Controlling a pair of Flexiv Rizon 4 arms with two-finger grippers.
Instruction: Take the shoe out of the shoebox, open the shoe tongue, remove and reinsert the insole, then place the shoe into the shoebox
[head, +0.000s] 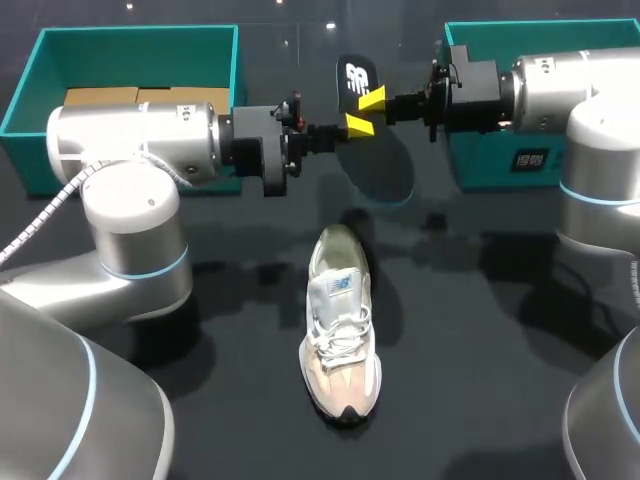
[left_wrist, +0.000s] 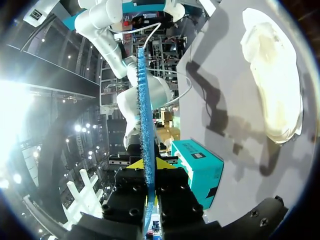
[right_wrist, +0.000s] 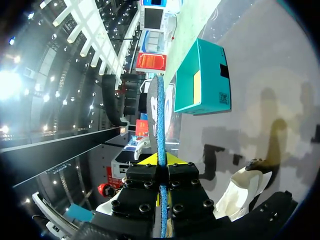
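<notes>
Left tool (head: 358, 125) and right tool (head: 373, 98) pinching insole (head: 382, 165), shoe (head: 342, 335) apart on table (head: 480, 390)

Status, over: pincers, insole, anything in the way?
Left pincer and right pincer both shut on insole, held above table. Shoe upright on table below. Nothing between insole and shoe.

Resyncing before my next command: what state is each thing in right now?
Insole: off the table, gripped by both claws.
Left claw: shut on insole.
Right claw: shut on insole.
Shoe: on the table, upright, laced.
Left shoebox: open, cardboard inside.
Right shoebox: open, contents not visible.
</notes>
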